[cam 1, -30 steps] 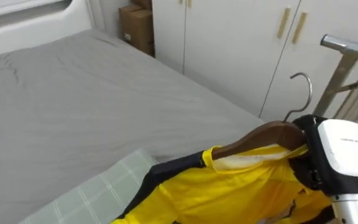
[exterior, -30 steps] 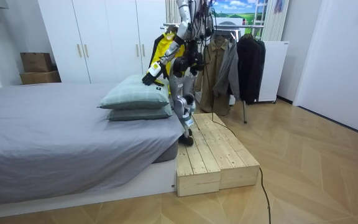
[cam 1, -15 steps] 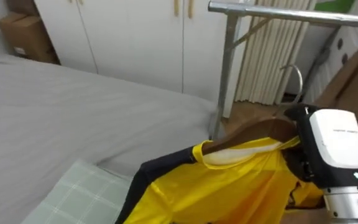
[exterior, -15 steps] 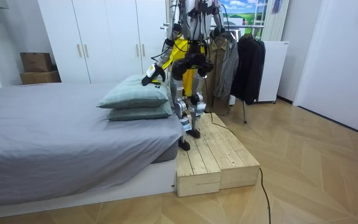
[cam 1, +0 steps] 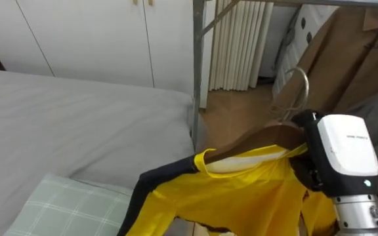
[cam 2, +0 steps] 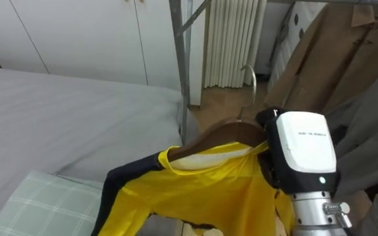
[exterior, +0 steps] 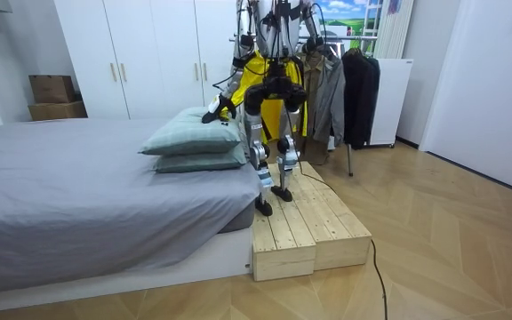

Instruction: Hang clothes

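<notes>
Left eye view, item: yellow jacket (cam 1: 241, 196), draped on a wooden hanger (cam 1: 261, 139) that our right hand (cam 1: 343, 157) grips and holds aloft. The rack (cam 1: 199, 65) stands beyond the hand, its rail above. We judge hooking the hanger on remains.

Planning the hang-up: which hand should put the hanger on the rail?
Right: the right hand grips the wooden hanger carrying the yellow jacket, close beside the clothes rack.
</notes>
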`<state>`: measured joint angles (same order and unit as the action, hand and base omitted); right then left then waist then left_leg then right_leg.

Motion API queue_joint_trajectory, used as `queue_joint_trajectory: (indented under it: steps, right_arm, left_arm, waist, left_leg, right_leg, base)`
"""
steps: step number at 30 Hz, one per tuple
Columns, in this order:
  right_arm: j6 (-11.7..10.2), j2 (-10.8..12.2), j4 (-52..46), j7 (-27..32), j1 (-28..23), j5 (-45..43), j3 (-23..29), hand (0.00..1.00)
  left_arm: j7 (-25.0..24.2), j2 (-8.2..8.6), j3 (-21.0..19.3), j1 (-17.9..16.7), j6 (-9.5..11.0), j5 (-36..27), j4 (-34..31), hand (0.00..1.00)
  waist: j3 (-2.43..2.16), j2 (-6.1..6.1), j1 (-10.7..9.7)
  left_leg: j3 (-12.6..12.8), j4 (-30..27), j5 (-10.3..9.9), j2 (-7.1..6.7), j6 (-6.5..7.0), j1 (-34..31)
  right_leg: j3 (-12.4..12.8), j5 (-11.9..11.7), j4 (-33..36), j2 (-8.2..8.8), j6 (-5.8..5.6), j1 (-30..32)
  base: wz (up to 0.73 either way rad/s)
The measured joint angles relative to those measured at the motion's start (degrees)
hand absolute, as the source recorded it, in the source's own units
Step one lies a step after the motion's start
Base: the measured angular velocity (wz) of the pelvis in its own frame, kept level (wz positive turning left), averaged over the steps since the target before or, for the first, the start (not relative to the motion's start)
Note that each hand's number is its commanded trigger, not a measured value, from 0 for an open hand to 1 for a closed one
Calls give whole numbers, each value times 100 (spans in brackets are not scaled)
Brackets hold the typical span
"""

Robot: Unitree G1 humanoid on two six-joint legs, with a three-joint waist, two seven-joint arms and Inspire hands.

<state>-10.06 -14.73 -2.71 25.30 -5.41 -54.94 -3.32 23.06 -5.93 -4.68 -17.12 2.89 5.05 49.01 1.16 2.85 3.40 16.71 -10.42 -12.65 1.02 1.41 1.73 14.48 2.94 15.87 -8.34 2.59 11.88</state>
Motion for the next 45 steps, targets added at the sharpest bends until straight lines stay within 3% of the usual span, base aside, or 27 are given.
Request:
queue_joint_trajectory:
  steps: [5,14,31,42,45]
  right_arm:
    - [18,23,-3,-52,41,316,4,100]
    - [14,23,-17,-204,323,310,4,100]
    - [99,7,-303,-290,341,272,262,100]
    - [127,-385,-491,-15,408,348,544,100]
    - [135,-395,-485,38,444,343,697,100]
  left_arm:
    - [153,37,-72,-7,14,0,4,0]
    - [425,69,-86,-7,42,11,-4,0]
    - [555,54,-114,-124,91,17,3,0]
    - [533,26,-196,-133,217,27,53,0]
    - [525,5,-202,-138,220,26,52,0]
  waist:
    - [7,45,27]
    - [-5,118,28]
    - [-8,142,15]
    - [-16,191,11]
    - [-14,197,10]
  left_leg:
    - [52,28,-2,27,-11,-5]
    - [56,69,36,60,-69,10]
    - [106,114,16,136,-128,86]
    - [7,96,6,154,-148,102]
    - [-9,88,-3,175,-162,106]
  right_leg:
    - [266,-111,-127,-101,12,-69]
    - [166,-224,-237,-108,58,-90]
    - [296,-258,-328,-211,112,-192]
    - [118,-199,-318,-170,162,-238]
    - [46,-200,-314,-166,171,-260]
  base:
    - [-12]
    - [-1]
    - [-1]
    - [5]
    - [4]
